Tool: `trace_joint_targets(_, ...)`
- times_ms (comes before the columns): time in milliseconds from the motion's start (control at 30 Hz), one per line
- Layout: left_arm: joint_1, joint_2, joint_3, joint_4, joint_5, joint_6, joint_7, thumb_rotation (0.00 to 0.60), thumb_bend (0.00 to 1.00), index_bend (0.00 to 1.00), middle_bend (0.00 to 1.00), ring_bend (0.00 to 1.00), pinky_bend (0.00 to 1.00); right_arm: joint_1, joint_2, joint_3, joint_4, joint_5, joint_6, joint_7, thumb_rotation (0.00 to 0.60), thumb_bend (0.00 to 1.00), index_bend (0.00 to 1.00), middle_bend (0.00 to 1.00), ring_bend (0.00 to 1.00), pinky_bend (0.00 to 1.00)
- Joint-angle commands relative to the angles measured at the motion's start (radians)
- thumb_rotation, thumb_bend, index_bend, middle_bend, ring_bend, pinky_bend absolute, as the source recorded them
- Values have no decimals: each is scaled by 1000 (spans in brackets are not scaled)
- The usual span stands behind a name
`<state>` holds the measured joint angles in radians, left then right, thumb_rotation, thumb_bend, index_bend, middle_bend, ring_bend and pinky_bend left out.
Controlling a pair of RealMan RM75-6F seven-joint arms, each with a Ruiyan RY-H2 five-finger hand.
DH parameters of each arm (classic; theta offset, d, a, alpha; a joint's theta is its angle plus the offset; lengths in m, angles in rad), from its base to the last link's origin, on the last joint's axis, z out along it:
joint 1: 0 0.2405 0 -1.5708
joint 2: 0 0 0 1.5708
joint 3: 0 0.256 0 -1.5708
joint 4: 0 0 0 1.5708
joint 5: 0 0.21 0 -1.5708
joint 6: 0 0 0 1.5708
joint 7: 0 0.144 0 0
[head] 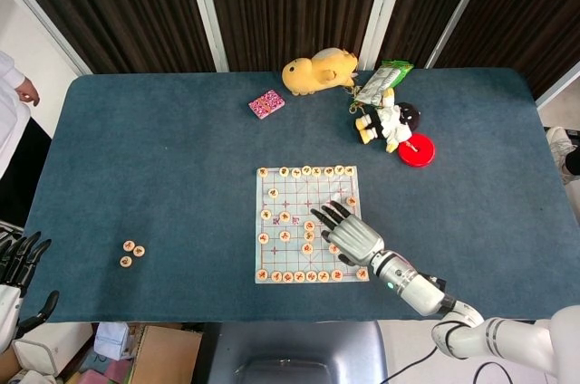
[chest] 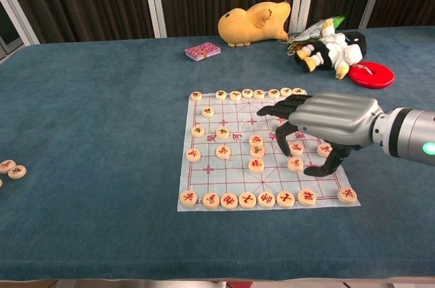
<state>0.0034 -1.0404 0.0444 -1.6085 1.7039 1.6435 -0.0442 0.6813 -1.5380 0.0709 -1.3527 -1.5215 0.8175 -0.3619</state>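
Note:
A Chinese chess board (head: 311,224) (chest: 224,181) printed on a white sheet lies on the blue table, with round wooden pieces (chest: 257,151) spread over it. My right hand (head: 349,234) (chest: 322,121) hovers low over the board's right half, palm down, fingers spread and bent downward, empty. Its fingertips (chest: 280,151) come down among the middle pieces; I cannot tell if they touch one. My left hand (head: 18,268) shows only at the lower left edge of the head view, off the table, fingers apart and empty.
Three loose pieces (head: 131,251) (chest: 11,168) lie at the table's left. At the back are a yellow plush (head: 317,71) (chest: 255,22), a pink packet (head: 266,104) (chest: 202,51), a green snack bag (head: 381,81), a black-and-white plush (head: 388,121) (chest: 332,49) and a red disc (head: 417,149) (chest: 371,74). A person's arm (head: 14,85) shows at far left.

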Motion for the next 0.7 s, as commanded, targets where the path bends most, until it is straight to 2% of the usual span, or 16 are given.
trace_joint_targets(33, -2, 1, 3, 1, 3, -4, -5, 600, 372, 0, 0, 0, 10, 8, -7, -1, 7, 14, -6, 0, 600, 408, 573, 41, 0, 0)
trace_joint_targets(700, -1, 2, 0, 2, -2, -3, -6, 600, 373, 0, 0, 0, 10, 37, -14, -18, 1, 77, -18, -43, 600, 408, 609, 56, 0, 0)
